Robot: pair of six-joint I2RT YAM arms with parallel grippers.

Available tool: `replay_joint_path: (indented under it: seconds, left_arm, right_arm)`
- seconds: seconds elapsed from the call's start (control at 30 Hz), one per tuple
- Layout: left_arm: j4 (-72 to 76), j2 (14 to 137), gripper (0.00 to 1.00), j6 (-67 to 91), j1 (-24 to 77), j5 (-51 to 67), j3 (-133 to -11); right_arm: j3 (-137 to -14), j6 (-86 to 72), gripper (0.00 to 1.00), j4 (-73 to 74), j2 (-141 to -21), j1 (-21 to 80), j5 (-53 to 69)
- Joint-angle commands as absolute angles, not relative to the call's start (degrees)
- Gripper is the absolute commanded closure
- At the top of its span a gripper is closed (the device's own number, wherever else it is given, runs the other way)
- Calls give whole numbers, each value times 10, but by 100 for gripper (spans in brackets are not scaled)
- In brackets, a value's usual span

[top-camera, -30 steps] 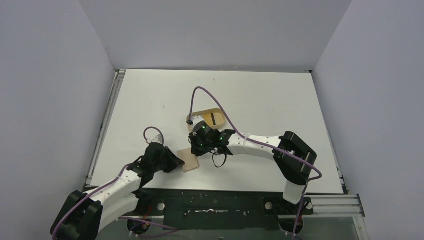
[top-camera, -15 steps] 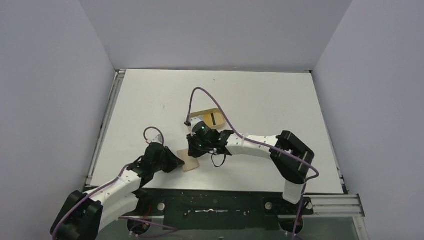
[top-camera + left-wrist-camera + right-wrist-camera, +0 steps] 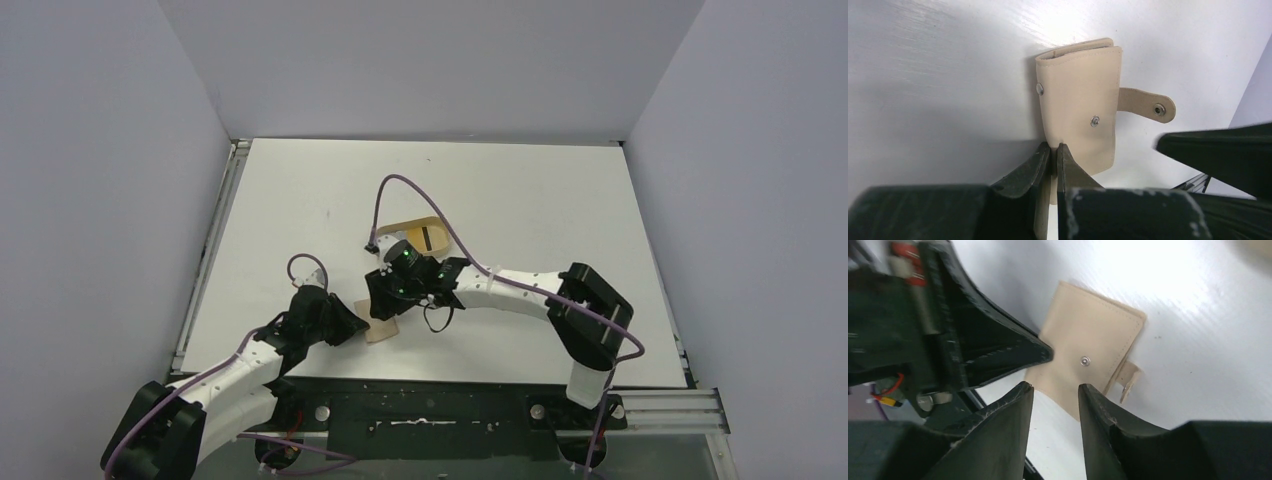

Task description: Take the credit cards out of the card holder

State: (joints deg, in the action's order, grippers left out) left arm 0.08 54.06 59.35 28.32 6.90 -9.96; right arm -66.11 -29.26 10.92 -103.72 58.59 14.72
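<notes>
The tan card holder lies near the table's front edge, folded, its strap tab loose with the snap undone. It also shows in the left wrist view and the right wrist view. My left gripper is shut on the holder's near edge. My right gripper is open just above the holder's other side, its fingers apart over one corner. A yellow card with a black stripe shows in the tray.
An oval tan tray with a raised rim lies just beyond the right gripper. A purple cable loops above the right wrist. The table's front rail runs close in front of the card holder.
My right gripper has moved left and slightly toward the card holder. The left gripper and the holder have stayed in place.
</notes>
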Motion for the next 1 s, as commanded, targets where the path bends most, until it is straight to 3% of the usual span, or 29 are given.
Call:
replay_joint_path:
  seconds: [0.0,0.37,0.97]
  left_arm:
    - [-8,550,100,587,280,72,-103]
    - [-8,561,100,584,279,76,-108]
    - [9,581,100,584,278,79,-114]
  right_arm:
    - [-729,-262,61,133,-967,591,111]
    - [-828,-231,61,333,-1040,589,-59]
    - [-787,-249,66,300,-1052,582,-18]
